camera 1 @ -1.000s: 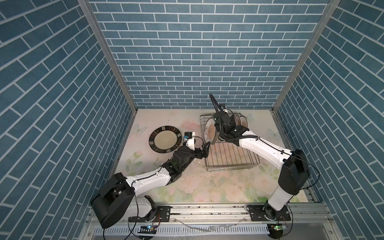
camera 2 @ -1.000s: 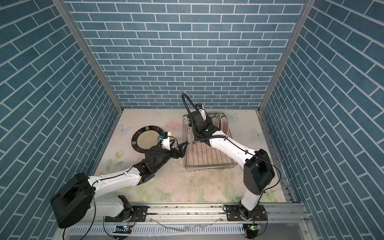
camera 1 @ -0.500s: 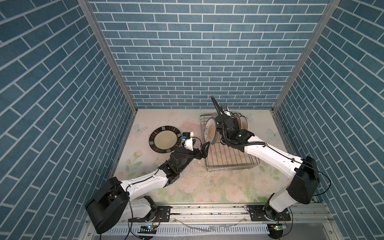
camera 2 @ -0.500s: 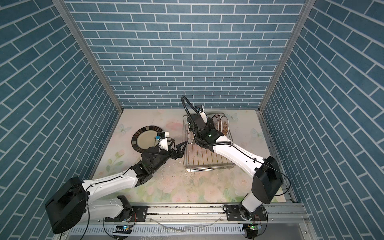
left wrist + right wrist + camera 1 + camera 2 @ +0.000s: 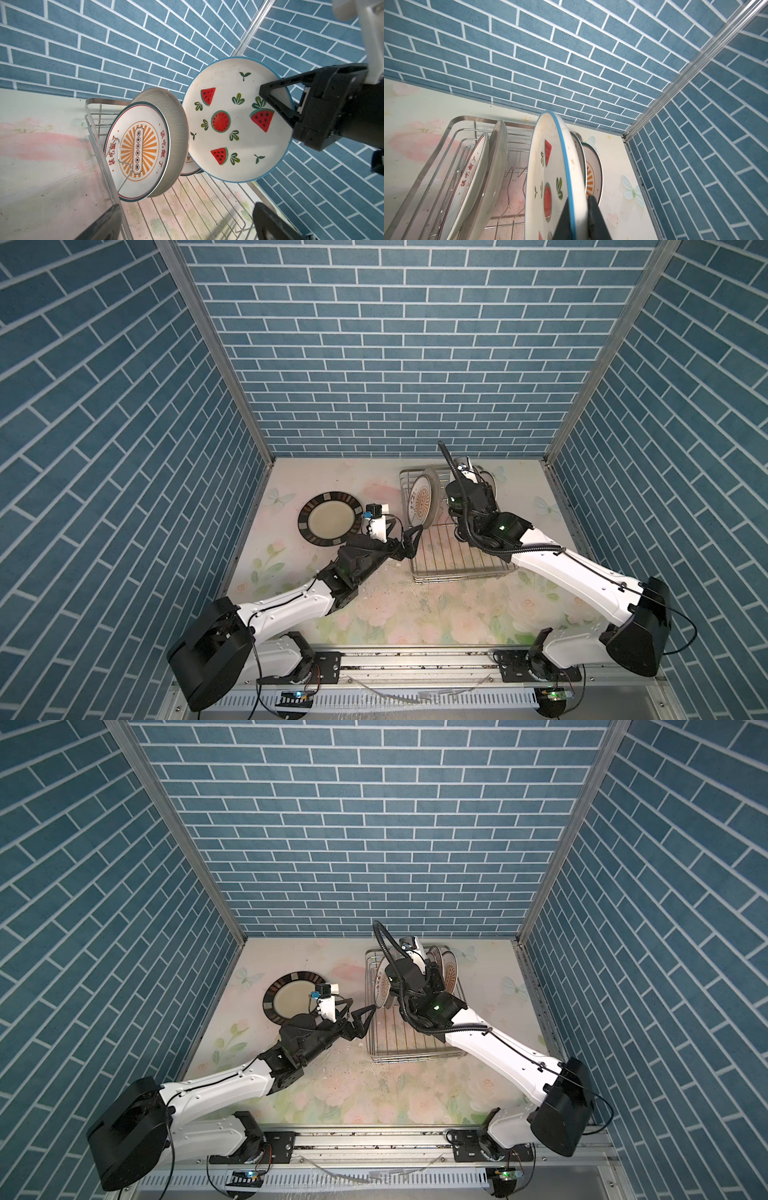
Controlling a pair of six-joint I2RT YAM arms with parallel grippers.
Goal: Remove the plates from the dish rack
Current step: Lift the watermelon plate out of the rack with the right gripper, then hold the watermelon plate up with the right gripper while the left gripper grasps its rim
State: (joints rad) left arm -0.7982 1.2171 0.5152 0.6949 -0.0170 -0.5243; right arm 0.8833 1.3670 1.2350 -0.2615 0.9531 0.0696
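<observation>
Scene: Two white-and-black robot arms reach over a flower-printed tabletop (image 5: 415, 614) enclosed by blue brick-pattern walls.
Dish rack: A silver wire dish rack (image 5: 453, 572) sits on the right half of the tabletop. Plates stand on edge along its far end.
Right tool: The right tool (image 5: 580, 199) is clenched on the blue rim of the watermelon plate (image 5: 234, 124), with one finger on each face.
Watermelon plate: White, printed with red watermelon slices and green leaves. It is held upright over the rack, between the other standing plates.
Left tool: The left tool (image 5: 405, 532) is spread wide and grasps nothing. It sits at the rack's left side, pointed toward the plates.
Sunburst plate: The sunburst plate (image 5: 137, 149) stands at the rack's left end, leaning against a deeper plain plate (image 5: 180, 124).
Writing: Red Chinese characters on the sunburst plate's rim read 该吃饭了. The characters on its centre label are too small to read.
More plates: Two orange-centred plates (image 5: 591, 176) stand just behind the watermelon plate.
Dark-rimmed plate: The dark-rimmed plate (image 5: 330, 520) lies flat on the tabletop to the left of the rack, apart from it.
</observation>
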